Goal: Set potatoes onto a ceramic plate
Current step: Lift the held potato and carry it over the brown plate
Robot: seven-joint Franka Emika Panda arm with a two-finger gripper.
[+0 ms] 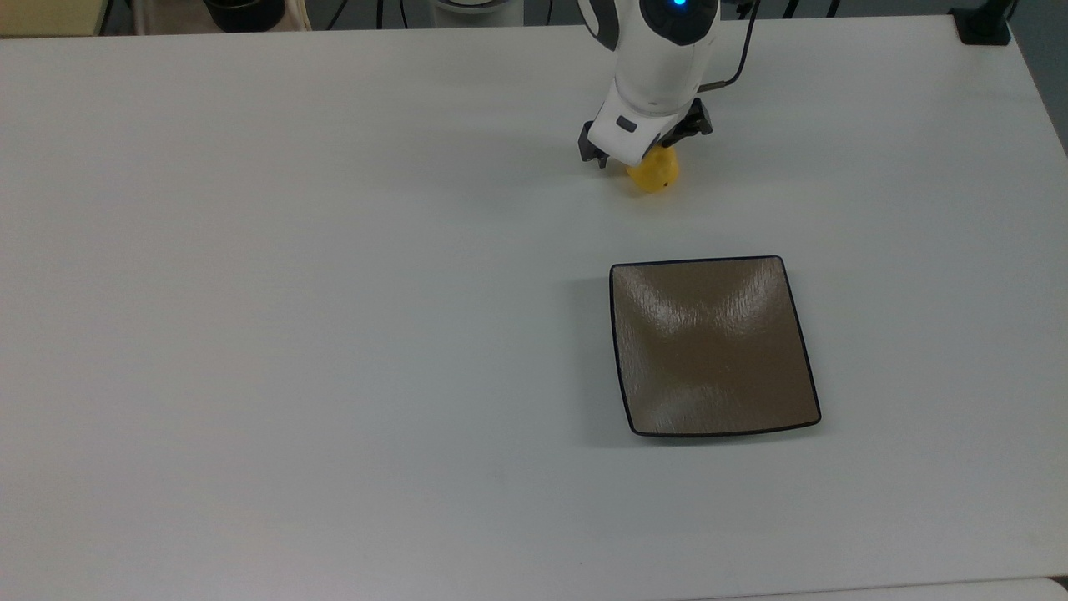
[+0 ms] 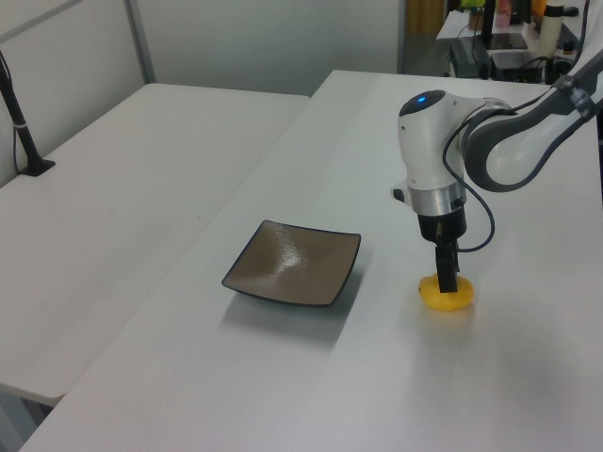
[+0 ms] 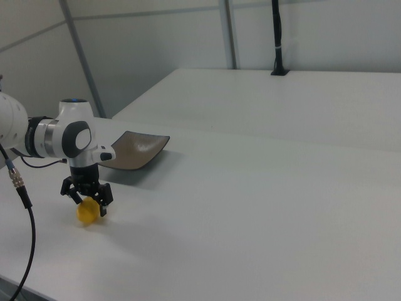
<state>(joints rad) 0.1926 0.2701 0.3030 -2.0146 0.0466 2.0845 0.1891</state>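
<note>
Potato [image 1: 654,174] on white table [image 1: 334,334], well apart from empty ceramic plate [image 1: 712,346]; gripper [image 3: 88,202] low over it, fingers spread either side, not yet clamped — advise centring on the lumpy middle before closing so it cannot roll.

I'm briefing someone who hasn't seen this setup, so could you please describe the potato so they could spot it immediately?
Start at the white table, then find the square brown plate on it. Toward the top view's upper edge from the plate, under the white arm's gripper, lies the potato, its fingers either side of it. It is the small bright-yellow oval lump with a tiny dark spot.
</note>
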